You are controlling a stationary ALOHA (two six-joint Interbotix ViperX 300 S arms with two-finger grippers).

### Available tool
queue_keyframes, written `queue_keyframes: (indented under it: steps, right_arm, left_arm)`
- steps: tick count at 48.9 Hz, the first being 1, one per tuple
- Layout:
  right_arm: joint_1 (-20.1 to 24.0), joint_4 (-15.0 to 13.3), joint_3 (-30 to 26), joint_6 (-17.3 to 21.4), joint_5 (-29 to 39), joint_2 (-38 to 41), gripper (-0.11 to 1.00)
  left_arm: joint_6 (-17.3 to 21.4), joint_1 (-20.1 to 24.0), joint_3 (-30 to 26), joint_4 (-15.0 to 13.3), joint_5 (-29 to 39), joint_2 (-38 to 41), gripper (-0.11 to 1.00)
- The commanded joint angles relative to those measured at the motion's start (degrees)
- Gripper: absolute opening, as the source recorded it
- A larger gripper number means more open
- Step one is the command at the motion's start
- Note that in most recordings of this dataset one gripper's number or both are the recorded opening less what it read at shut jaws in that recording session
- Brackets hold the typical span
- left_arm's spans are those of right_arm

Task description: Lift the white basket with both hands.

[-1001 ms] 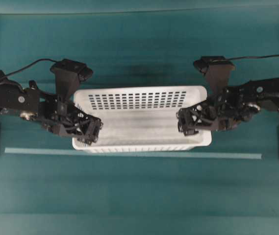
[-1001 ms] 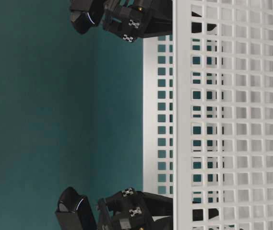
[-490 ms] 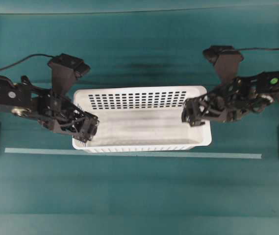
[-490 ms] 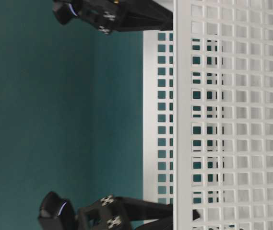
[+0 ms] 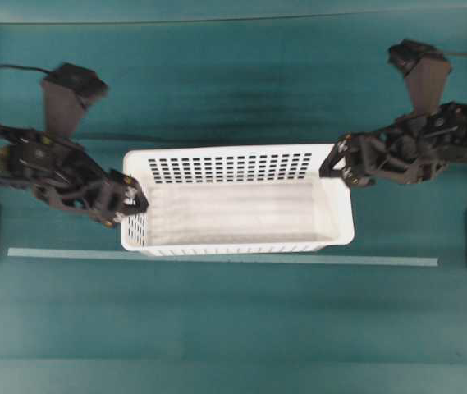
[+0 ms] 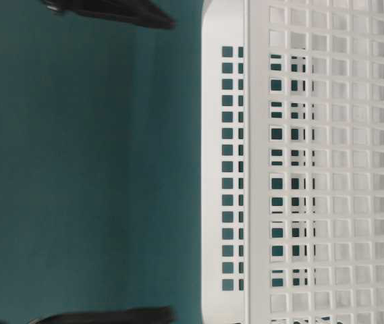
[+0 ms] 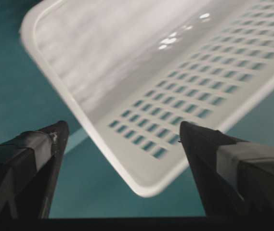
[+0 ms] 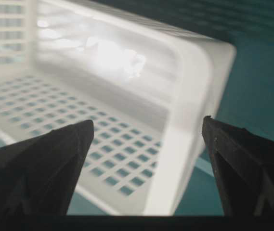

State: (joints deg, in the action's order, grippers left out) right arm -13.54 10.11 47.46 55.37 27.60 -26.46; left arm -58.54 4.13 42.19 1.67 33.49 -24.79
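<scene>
Since a second ago both my arms have pulled outward from the white basket: then my grippers hung over its interior at either short end, and now they sit at the edges. My left gripper is at the basket's left short wall, right by the rim, and my right gripper is at the basket's far right corner. In the table-level view the arms have slid almost out of sight, only dark slivers showing at the top and bottom edges beside the basket.

Both sets of jaws are spread wide with nothing between them. From my left wrist camera the basket's rim and slotted wall lie ahead of the open fingers, not between them; my right wrist camera shows the same, the basket's corner ahead of the fingers.

The basket is back down, standing flat on the green table just behind the pale tape line. So I judge the lift over: no grip is left on either side. Left to do: only draw both open grippers clear of the basket.
</scene>
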Motion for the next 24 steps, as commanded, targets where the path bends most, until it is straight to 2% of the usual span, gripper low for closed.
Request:
queue_keyframes:
  steps: [1,8,16,24]
  right_arm:
    - [0.70,-0.18,-1.58,-1.67,-0.44,-2.64,0.97]
    - [2.02,-0.70,-1.67,-6.06,-1.32,-8.09,0.97]
    - [4.92,-3.43,0.00,-15.12,-6.33,-14.77,0.96]
    - [5.80,-5.10,1.67,-21.27,-14.24,-20.83,0.96]
  left_arm:
    - [0.70,0.00,-0.26,0.18,-0.18,-3.43,0.96]
    - [3.60,0.00,0.09,0.18,-0.26,-8.96,0.96]
    - [12.22,-1.41,0.70,0.18,-3.16,-14.59,0.95]
    - [18.90,-2.64,2.11,0.18,-6.42,-18.54,0.95]
